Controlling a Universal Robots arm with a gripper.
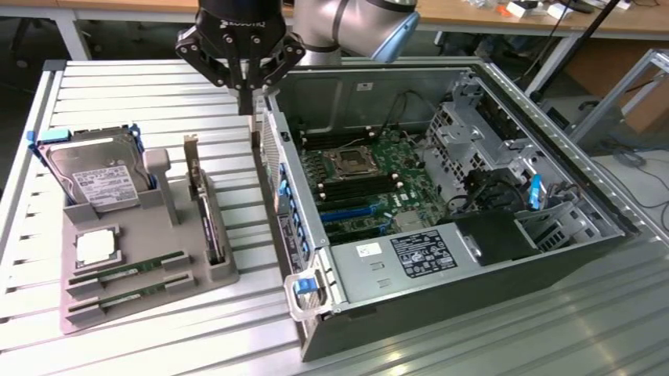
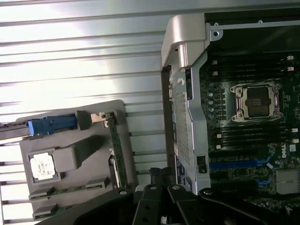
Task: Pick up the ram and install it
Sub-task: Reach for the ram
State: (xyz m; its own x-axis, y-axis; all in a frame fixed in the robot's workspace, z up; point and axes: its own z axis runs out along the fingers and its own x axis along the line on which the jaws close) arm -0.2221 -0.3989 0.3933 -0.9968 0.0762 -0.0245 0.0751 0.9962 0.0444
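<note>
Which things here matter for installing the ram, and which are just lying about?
Job in hand:
ram sticks in the gray holder
motherboard inside the open computer case
gripper, shut

Lying about:
hard drive
expansion card
processor chip

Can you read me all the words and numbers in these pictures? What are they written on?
"ROBOTIQ": on the black body of the gripper.
"DELL": sideways on the motherboard, in the wrist view.
Too small to read: the label on the hard drive, and the black label and white sticker on the metal cover.
</note>
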